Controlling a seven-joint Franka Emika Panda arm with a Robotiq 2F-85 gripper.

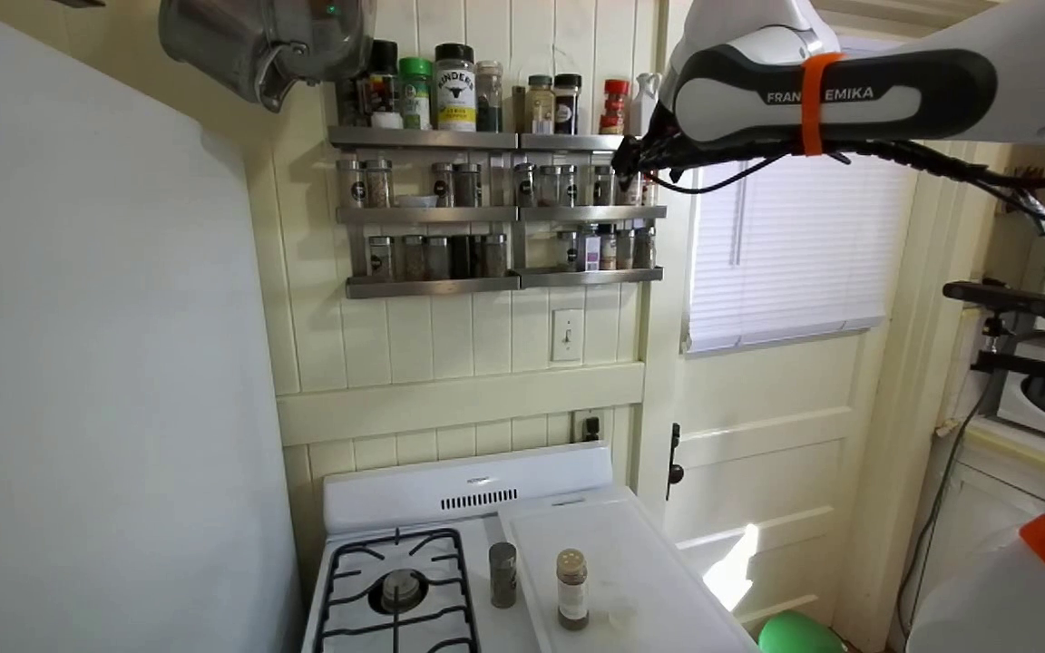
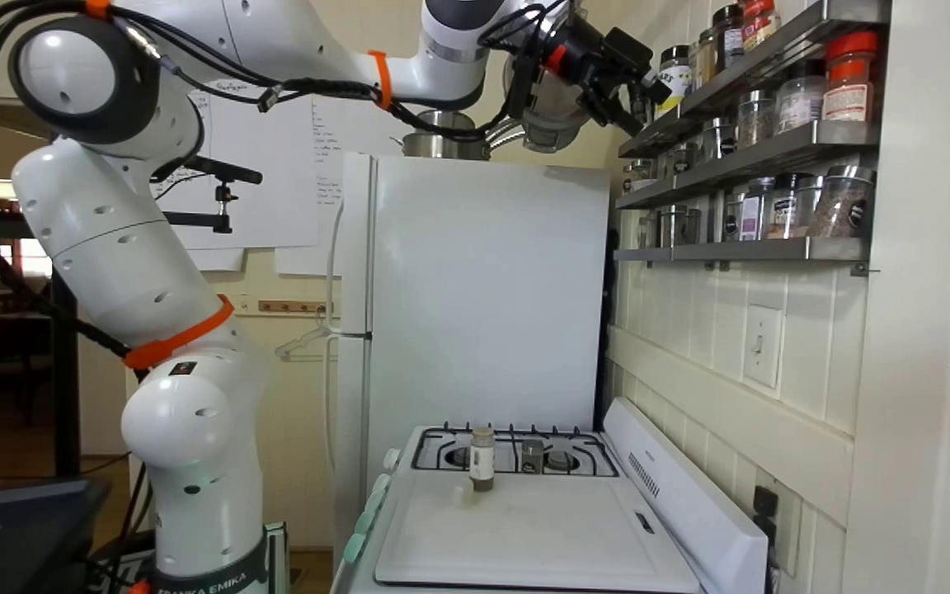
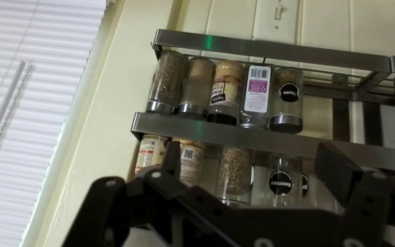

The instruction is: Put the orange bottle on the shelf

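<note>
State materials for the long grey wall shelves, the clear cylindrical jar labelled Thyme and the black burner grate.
Wall shelves: satin metal, likely stainless steel; soft reflections on their fronts.
Thyme jar: glossy glass, or perhaps clear plastic; see-through sides.
Burner grate: matte, probably cast iron or coated steel; dark, dull bars.

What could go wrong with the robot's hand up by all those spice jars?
The open gripper might bump the Rosemary jar that shows beyond it in the wrist view. If knocked off the metal spice rack, it could fall toward the stove below and perhaps hit the beige-capped spice bottle there. The drooping black cable might snag.
</note>
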